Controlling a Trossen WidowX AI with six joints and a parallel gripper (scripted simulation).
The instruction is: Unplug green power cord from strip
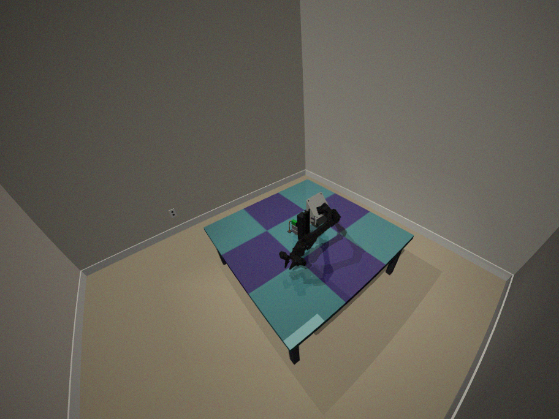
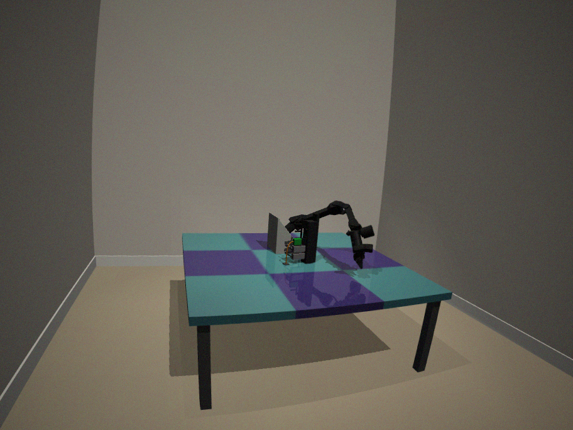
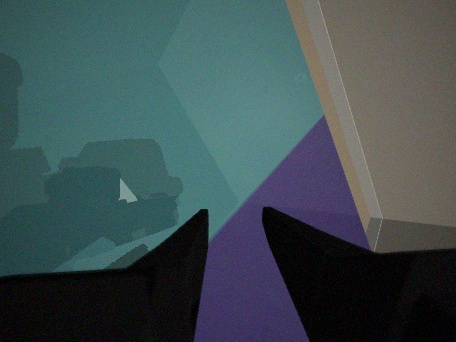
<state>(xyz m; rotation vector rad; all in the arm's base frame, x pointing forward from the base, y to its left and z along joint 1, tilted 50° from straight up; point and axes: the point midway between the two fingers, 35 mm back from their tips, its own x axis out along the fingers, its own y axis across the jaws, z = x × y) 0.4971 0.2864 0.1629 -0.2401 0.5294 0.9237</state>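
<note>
Green plug (image 2: pixel 297 241) sits seated in the black power strip (image 2: pixel 298 252) that stands upright near the middle of the checkered table (image 2: pixel 240 300), so the unplugging looks not yet started. The gripper (image 2: pixel 360 265) hangs well apart from it, tips pointed down just above a purple square, its jaws part-way together with only bare table showing between them in the wrist view, probably pre-narrowed to fit the plug. From where I stand the cord is only a thin orange-looking line beside the strip, the sockets are too small to make out, and the wrist camera catches none of it.
</note>
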